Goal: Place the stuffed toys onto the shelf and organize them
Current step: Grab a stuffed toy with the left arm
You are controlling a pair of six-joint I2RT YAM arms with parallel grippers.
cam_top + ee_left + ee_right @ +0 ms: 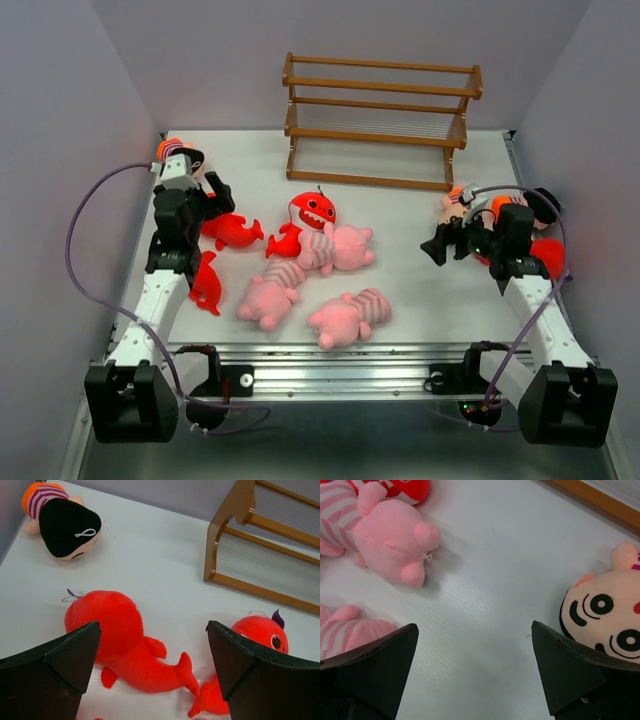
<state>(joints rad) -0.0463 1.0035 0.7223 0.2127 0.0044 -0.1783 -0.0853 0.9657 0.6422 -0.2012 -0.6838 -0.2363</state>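
Left tool [152, 647]: jaws fully open, holding nothing, positioned over a red shark [112, 627] lying on the desk [420, 290]. Right tool [474, 652]: jaws fully open, holding nothing, with a doll [607, 615] face-up just beside one finger. Three pink striped animals [345, 315] lie grouped mid-desk. The shelf [380, 88] stands at the far edge.

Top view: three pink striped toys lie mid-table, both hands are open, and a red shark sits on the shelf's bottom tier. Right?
No. In the top view the shelf holds no toy; the red shark sits on the table before it. Pink striped toys mid-table, left hand and right hand open: correct.
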